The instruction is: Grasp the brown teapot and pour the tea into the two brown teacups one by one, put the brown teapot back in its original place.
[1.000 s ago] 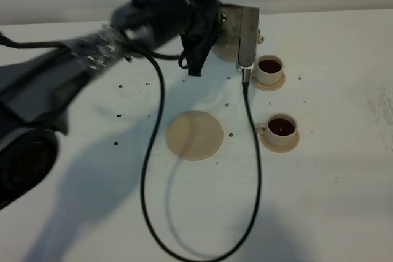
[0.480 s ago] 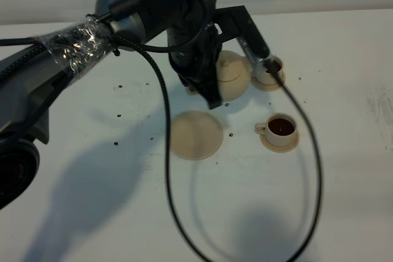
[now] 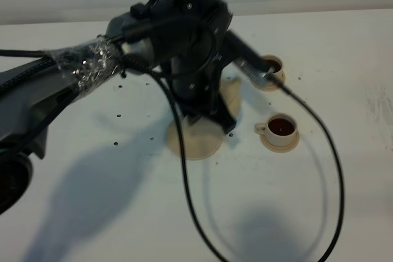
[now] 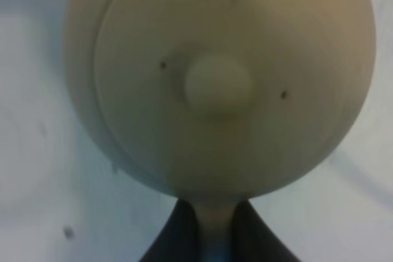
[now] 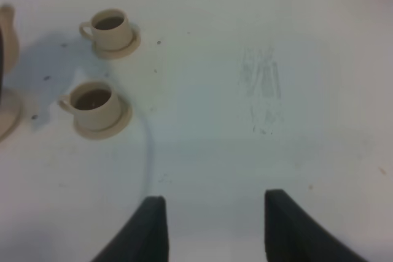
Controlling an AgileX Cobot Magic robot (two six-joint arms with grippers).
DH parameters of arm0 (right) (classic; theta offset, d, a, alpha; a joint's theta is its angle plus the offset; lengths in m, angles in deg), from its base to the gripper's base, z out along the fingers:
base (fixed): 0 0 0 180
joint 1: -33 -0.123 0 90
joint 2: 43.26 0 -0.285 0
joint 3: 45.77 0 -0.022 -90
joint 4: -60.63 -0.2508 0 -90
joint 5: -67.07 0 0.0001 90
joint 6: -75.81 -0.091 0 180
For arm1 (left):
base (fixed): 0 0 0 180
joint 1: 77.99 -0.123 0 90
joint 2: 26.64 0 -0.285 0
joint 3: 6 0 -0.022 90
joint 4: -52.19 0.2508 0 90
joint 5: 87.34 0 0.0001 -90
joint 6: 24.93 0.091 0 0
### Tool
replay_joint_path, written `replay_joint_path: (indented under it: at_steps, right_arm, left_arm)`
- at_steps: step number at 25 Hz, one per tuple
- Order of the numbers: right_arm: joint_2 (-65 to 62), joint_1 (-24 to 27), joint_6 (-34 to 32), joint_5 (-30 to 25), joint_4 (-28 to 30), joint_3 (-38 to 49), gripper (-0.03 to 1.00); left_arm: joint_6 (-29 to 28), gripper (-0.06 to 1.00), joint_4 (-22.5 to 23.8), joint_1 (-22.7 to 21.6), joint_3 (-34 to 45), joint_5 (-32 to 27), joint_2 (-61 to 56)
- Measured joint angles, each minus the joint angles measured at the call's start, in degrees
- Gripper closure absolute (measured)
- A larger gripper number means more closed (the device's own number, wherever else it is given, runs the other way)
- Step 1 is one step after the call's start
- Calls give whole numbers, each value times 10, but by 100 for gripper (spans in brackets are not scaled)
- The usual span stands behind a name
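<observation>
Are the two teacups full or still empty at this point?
Filled: both teacups show dark liquid inside, seen from the high and right wrist views.

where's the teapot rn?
The squat beige ceramic teapot is held by its handle in the left hand, mid-table in the high view, over the wide round beige saucer, left of the two filled cups.

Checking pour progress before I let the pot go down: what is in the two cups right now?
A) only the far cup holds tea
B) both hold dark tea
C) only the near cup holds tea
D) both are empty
B: the near cup and the far cup each show dark liquid inside, also seen in the right wrist view, while the left gripper is shut on the teapot handle.
</observation>
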Motion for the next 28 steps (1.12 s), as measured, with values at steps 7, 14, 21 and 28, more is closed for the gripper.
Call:
replay_joint_path:
  at_steps: [7,14,21,28]
  right_arm:
    - [0,0,0,0,0,0,57]
    - [0,0,0,0,0,0,57]
    - [0,0,0,0,0,0,57]
    - [0,0,0,0,0,0,57]
  left_arm:
    - [-81,84,5,0,146,101,-90]
    - [-159,84,27,-3,190,148,-89]
    - [-187,84,21,-12,204,174,-81]
    - [-205,84,3,-21,208,188,-54]
